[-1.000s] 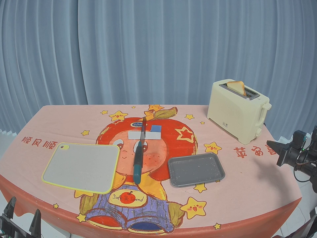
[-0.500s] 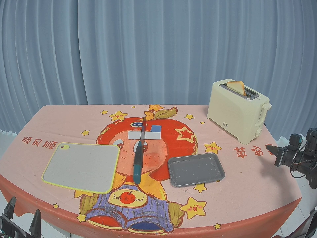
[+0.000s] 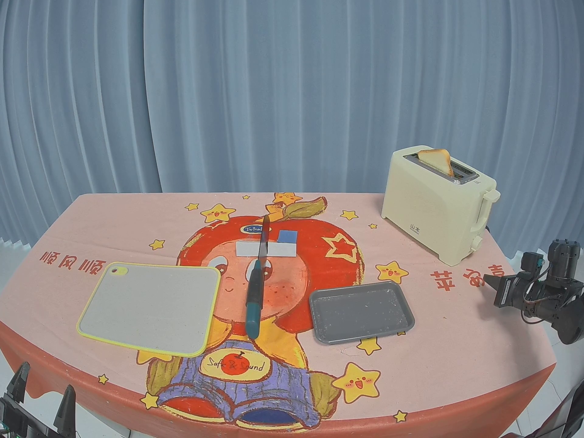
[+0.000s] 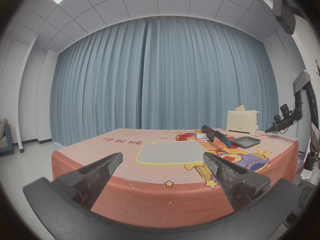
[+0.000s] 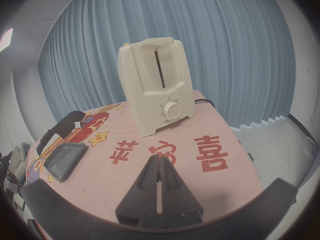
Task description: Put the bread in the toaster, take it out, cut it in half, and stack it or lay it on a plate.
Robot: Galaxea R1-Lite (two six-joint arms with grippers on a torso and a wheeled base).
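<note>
The right gripper [image 3: 488, 279] has dropped a little lower by the right edge of the table [image 3: 462, 348]; its two fingers are pressed together with nothing in them; the left gripper [image 4: 162, 156] hangs just past the front left corner, fingers spread wide, holding nothing; the bread [image 3: 436, 160] pokes up out of the toaster [image 3: 435, 214] at the back right corner; the knife [image 3: 254, 293] lies mid-table between the cutting board [image 3: 150, 307] and the plate [image 3: 361, 311].

Bread stuck up, tilted, from the cream toaster [image 3: 435, 214]; the grey plate [image 3: 361, 311] lay flat near the toaster.
</note>
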